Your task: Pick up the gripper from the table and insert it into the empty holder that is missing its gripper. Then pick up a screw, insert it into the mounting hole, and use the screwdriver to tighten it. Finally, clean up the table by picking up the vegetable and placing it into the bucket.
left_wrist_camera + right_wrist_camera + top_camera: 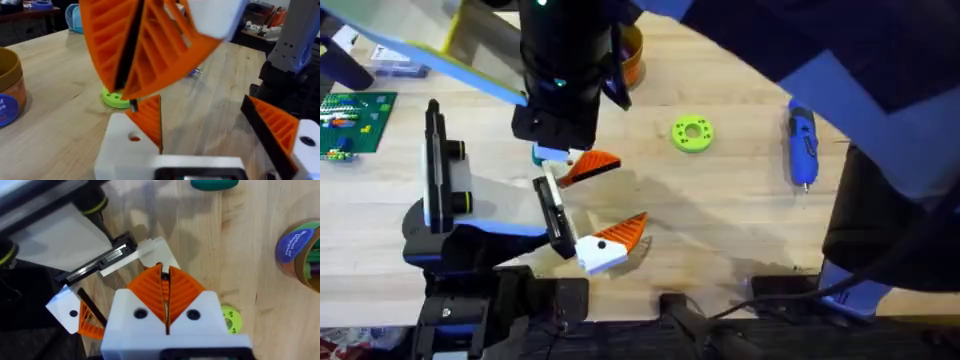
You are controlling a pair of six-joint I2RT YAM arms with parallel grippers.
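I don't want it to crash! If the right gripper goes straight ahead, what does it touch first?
Probably the gripper, at its white block by the holder, though depth is unclear.

Pale wood table [740,210] — matt, grained

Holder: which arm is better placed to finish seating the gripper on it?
Right, probably. The right gripper, jaws shut, hovers near the white block of the other gripper, right at the end of the holder.
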